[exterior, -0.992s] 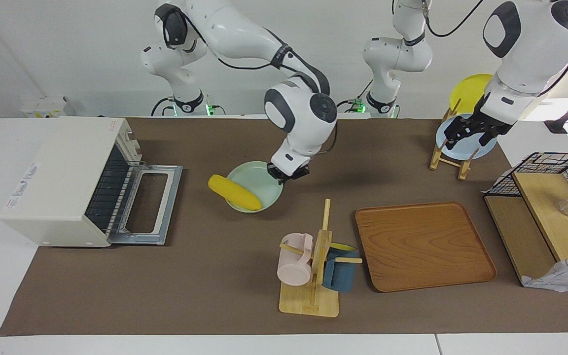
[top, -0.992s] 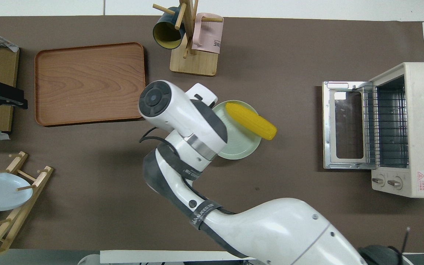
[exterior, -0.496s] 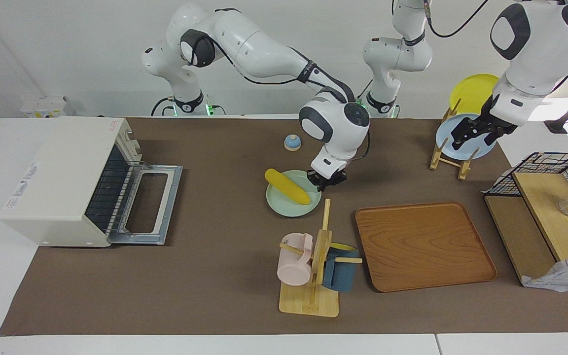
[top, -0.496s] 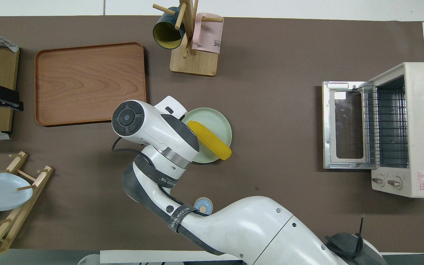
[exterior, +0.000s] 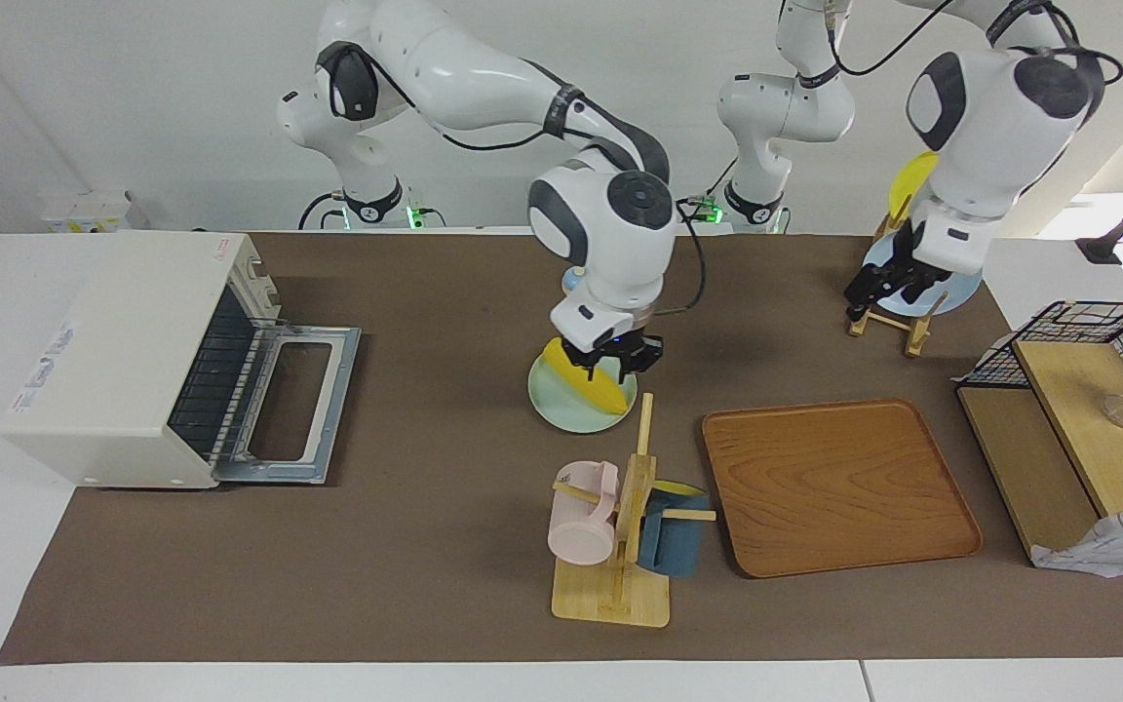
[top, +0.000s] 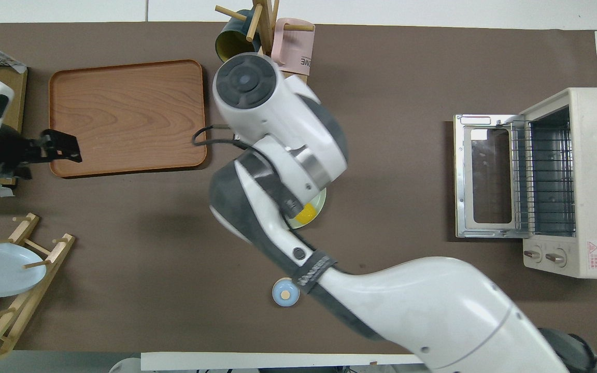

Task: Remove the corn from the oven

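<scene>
The cream-white oven (exterior: 123,351) stands at the right arm's end of the table with its door (exterior: 298,400) folded down and only the bare rack (top: 542,176) inside. The yellow corn (exterior: 602,392) lies on a pale green plate (exterior: 561,409) in the middle of the table, next to the mug stand. My right gripper (exterior: 610,363) is above the plate's mug-stand side, off the corn. In the overhead view the right arm covers all but the corn's tip (top: 303,213) and the plate's rim (top: 320,203). My left gripper (exterior: 878,288) hangs open and empty by the plate rack, and in the overhead view (top: 65,147) it is over the tray's edge.
A wooden mug stand (exterior: 620,526) with a pink and a blue mug is just beside the plate, farther from the robots. A wooden tray (exterior: 834,487), a plate rack (exterior: 898,312) with blue and yellow plates, a wire basket (exterior: 1078,331) and a small blue knob (top: 285,293) are around.
The plate with the corn slid a little away from the oven. My right gripper left the plate's rim and now sits past the corn, toward the mug stand. The left arm swung inward.
</scene>
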Tool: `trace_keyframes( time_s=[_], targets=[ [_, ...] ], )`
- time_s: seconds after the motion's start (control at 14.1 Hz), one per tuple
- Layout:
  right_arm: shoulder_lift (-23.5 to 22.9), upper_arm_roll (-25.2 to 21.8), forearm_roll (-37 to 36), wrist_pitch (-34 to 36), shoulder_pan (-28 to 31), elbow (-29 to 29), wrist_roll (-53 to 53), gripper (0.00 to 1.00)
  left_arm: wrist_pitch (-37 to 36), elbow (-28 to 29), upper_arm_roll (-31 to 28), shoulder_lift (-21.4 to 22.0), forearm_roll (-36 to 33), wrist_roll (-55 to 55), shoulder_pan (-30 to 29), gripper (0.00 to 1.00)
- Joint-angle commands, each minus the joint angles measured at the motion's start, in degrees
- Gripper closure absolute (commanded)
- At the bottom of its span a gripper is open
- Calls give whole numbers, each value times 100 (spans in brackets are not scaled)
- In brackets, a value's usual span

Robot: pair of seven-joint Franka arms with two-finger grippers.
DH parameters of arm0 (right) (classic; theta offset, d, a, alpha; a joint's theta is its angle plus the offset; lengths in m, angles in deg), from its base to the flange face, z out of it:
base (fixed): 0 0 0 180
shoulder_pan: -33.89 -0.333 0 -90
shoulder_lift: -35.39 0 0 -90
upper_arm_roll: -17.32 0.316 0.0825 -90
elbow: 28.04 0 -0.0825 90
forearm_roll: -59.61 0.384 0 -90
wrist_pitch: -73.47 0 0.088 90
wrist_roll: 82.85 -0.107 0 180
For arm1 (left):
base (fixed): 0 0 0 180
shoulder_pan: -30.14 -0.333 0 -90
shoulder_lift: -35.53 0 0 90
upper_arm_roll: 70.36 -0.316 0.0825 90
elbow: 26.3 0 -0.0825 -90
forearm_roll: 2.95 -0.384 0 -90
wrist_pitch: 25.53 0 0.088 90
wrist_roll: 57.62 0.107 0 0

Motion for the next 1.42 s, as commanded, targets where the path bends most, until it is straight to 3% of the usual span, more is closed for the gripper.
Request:
trace_keyframes(
  time_s=[0.0,0.07,0.21,0.35,0.57,0.78,0.85,0.92,0.99,1.13,1.35],
  targets=[
    [1007,83,-104,-455,672,1924,982,80,1203,535,-3,-395,-2,-1444,1087,0],
    [1210,92,-218,-753,952,2530,1097,90,1573,352,-3,-747,-2,-2268,1605,0],
    [1491,92,-245,-1525,1235,3489,1281,99,1962,-158,5,-1547,33,-3195,2345,0],
    [1738,92,-290,-2397,1927,4449,2315,100,2261,-571,14,-2163,77,-3873,2873,0],
    [1686,83,-561,-2541,2457,4671,3032,100,2385,-1195,32,-2884,735,-4016,2999,0],
    [1695,83,-615,-2636,2484,4812,3014,100,2377,-1083,32,-3026,745,-3938,3122,5],
    [1704,83,-728,-2655,2493,4839,3023,100,2324,-1074,41,-3036,745,-3937,3122,30],
    [1704,83,-955,-2611,2493,4839,3032,100,2254,-1074,32,-3036,728,-3937,3122,80],
    [1704,83,-1245,-2567,2493,4821,3041,100,2193,-1118,32,-3036,710,-3929,3122,93],
    [1721,83,-1860,-2427,2493,4813,3058,100,1851,-1336,23,-3036,535,-3676,3070,100],
    [1713,83,-2178,-2147,2467,4594,3076,100,1017,-1803,-64,-3071,385,-2816,2798,100]
  ],
)
